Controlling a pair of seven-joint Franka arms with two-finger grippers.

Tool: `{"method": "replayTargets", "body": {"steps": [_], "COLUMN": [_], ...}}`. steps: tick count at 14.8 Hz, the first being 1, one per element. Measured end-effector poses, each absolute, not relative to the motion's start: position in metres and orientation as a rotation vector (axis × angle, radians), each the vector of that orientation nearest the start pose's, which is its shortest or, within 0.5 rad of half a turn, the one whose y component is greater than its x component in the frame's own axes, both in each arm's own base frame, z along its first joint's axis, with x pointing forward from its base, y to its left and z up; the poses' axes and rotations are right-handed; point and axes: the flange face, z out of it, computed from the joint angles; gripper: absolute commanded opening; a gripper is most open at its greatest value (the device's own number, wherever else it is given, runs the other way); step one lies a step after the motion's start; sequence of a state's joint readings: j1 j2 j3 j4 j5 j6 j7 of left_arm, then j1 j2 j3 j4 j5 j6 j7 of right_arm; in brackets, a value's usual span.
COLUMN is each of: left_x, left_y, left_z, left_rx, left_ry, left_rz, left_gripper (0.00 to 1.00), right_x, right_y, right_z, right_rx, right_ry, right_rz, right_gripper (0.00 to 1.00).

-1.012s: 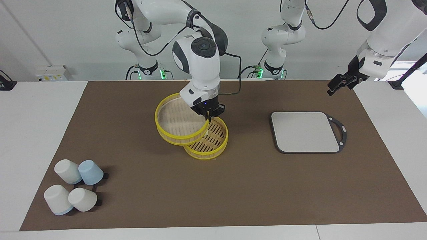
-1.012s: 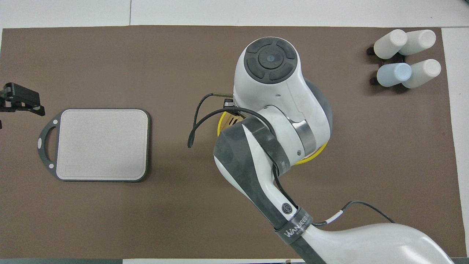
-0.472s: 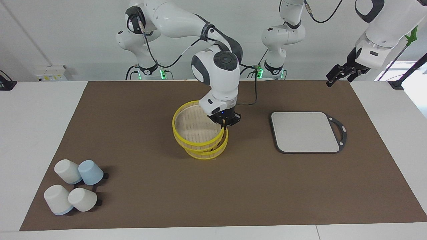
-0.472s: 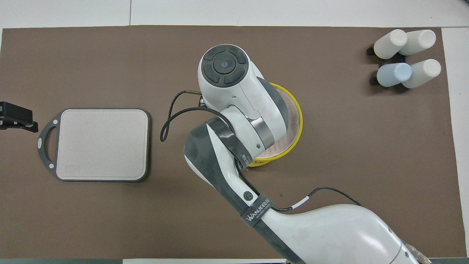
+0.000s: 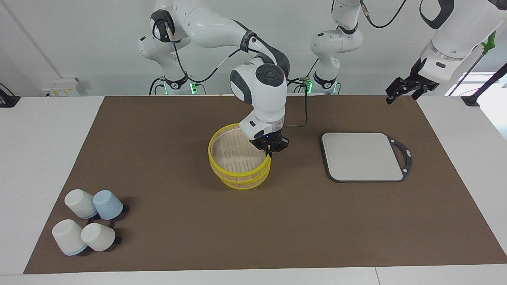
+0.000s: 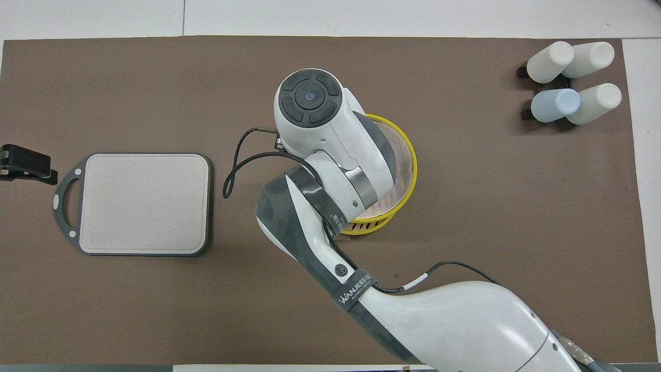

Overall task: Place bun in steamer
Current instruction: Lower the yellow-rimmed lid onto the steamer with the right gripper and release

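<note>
1. Two tiers make up the steamer point(image 5: 239, 166); the right gripper point(image 5: 270, 152) is closed on the rim of the upper tier point(image 5: 237, 152), at its edge toward the left arm's end of the table, holding it almost squarely over the lower tier point(image 5: 247, 183).
2. Risk: a one-sided pinch lets the upper tier tilt; if let go while it is off-centre, it may seat crookedly or slide off.
3. Risk: pressing down unevenly could push the lower tier along the brown mat point(image 5: 158, 130).
4. The bun is not visible in either view; judged to lie inside the lower tier, under the upper one. A tilted descent could squash it.
5. The left gripper point(image 5: 401, 92) waits in the air over the mat's edge at its own end of the table, above the grey board point(image 5: 362, 156); its fingers are open.
6. Four upturned cups point(image 5: 89, 225) stand well apart, out of risk.
</note>
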State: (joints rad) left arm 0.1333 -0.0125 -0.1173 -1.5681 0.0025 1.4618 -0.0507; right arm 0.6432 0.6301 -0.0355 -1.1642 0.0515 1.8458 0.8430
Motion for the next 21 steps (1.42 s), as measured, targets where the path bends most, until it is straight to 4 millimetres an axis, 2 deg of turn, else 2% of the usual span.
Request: {"method": "replayTargets", "body": {"steps": [6,9,15,18,21], "left_x": [0.545,0.547,0.548,0.548,0.548], "left_y": [0.010,0.008,-0.024,-0.025,-0.025], "left_z": [0.627,0.625,0.623,0.623,0.623], "left_rx": [-3.139,-3.140,-3.139,-3.139,-3.139], "left_ry": [-0.073,-0.053,0.041,0.045,0.045], "left_rz": [0.069,0.062,0.066,0.066,0.065], "left_gripper": [1.00,1.00,1.00,1.00,1.00], "right_x": [0.592,0.593,0.592,0.592,0.592], "right_y": [0.446,0.448,0.447,0.446,0.446], "right_z": [0.418,0.419,0.411,0.398,0.398], "right_rx": [-3.080,-3.067,-3.075,-3.076,-3.075], "right_ry": [0.336,0.335,0.334,0.335,0.335], "right_rz": [-0.007,-0.024,-0.011,-0.009,-0.009], "right_gripper": [0.00,0.00,0.00,0.00,0.00]}}
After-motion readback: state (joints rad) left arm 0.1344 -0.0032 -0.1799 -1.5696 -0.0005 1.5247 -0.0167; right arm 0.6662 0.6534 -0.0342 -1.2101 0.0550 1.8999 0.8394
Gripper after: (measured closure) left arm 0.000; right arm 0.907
